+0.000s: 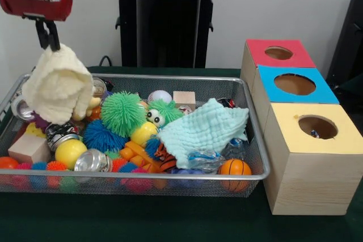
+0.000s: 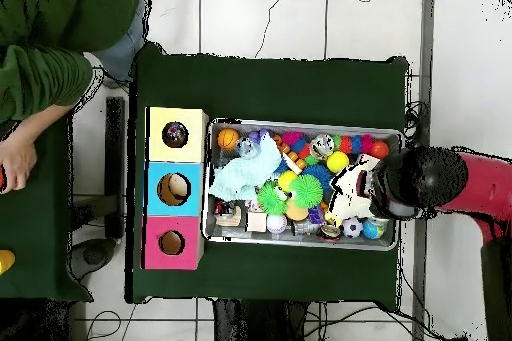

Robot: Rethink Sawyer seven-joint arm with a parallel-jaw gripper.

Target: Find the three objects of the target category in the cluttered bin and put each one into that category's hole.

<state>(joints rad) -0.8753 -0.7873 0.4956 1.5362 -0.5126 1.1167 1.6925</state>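
front view, going left to right: the gripper (image 1: pixel 49 42) is hanging above the left end of the bin (image 1: pixel 249 177), its fingers (image 1: pixel 54 39) clenched on the top edge of a cream knitted cloth (image 1: pixel 58 86), which is dangling clear over the clutter. below it are lying a wooden block (image 1: pixel 28 148), a yellow ball (image 1: pixel 71 153) and a shiny metal tin (image 1: pixel 91 161). further right are sitting a green spiky ball (image 1: pixel 122 113), a blue spiky ball (image 1: pixel 102 136) and an orange tiger-striped plush (image 1: pixel 164 160), partly under a mint green muslin cloth (image 1: pixel 204 128) that is spreading across the right half of the bin. an orange mini basketball (image 1: pixel 235 168) is resting at the near right corner.

no spotted fabric bundle is showing openly in the bin; any left are probably hidden under the cloths or the toys. something small and dark is lying inside the hole (image 1: pixel 317 126) of the yellow-topped box (image 1: pixel 312 160), too small to name.

the relation that matters: the hole is lying well to the right of the fingers, past the whole length of the bin, whose long axis is running left to right. in my judgement the cloth is only being lifted aside to search, so the next move is calling for dropping it away from the uncovered patch, on the dark green counter (image 1: pixel 142 219) or elsewhere.
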